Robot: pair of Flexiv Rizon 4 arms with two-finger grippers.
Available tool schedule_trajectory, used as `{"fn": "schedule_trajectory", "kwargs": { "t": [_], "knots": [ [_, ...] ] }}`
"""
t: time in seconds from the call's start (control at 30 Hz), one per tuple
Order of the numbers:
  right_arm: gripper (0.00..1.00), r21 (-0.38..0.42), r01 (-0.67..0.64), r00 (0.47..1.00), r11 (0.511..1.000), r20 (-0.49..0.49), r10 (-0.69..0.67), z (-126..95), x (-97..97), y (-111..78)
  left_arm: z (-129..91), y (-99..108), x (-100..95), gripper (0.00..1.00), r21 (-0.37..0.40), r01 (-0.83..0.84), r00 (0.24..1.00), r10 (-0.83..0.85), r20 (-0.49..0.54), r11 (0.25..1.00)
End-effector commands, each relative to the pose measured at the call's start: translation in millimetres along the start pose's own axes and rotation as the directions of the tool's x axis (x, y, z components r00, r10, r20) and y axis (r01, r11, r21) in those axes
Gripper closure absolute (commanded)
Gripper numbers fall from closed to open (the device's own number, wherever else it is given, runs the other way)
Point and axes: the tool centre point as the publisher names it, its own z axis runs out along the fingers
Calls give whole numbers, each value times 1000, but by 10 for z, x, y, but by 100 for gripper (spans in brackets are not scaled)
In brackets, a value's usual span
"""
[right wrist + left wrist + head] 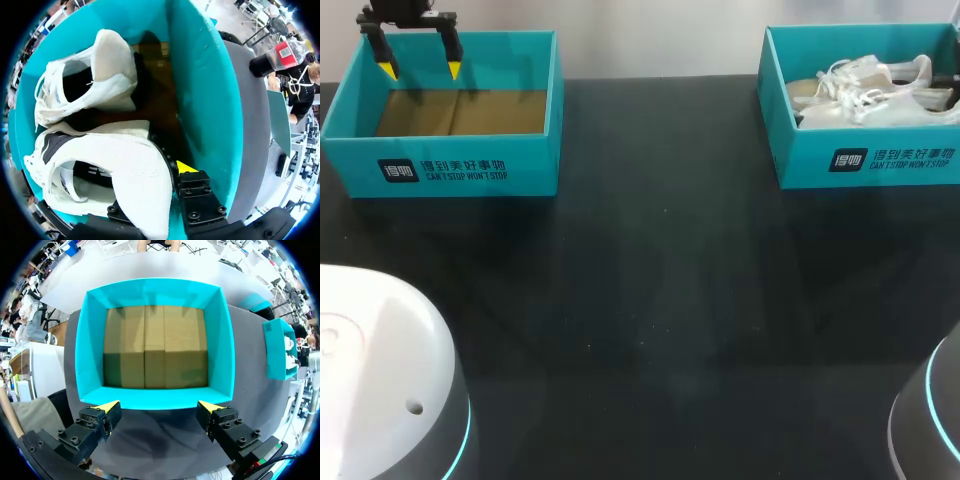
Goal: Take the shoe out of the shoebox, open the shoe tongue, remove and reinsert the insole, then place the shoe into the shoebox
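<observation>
Right fingers [186, 167] beside white shoe [125, 165], one tip hidden, grip untellable: lift may slip or drag right shoebox [210, 100]. Left fingers [107, 406] wide open, empty, above left shoebox [155, 292].

We are in what looks like a robotics lab, at a test bench. A plain black table [650, 300] carries staged props: a teal shoebox [520, 170] at ten o'clock and a second teal shoebox [800, 160] with white shoes [865, 88] at two o'clock. Our left arm base [380, 380] at seven o'clock and right arm base [932, 420] at five o'clock bear glowing cyan rings.
</observation>
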Motion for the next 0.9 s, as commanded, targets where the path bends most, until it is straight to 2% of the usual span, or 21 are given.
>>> {"fn": "schedule_trajectory", "kwargs": {
  "t": [0.03, 0.63, 0.9],
  "knots": [
    [100, -10, -3, 1000, 1000, 13, 3, -234, -7, -51, -2, 2, 2, 0, 0, 0, 1000, 0, 0, 1000],
    [100, -54, -27, 998, 998, 49, 29, -954, -101, -79, -2, 2, 2, 0, 0, 0, 1000, 0, 0, 1000],
    [100, -56, -36, 993, 998, 113, 42, -1344, -86, -132, -2, 2, 2, 0, 0, 0, 1000, 0, 0, 1000]
  ]
}}
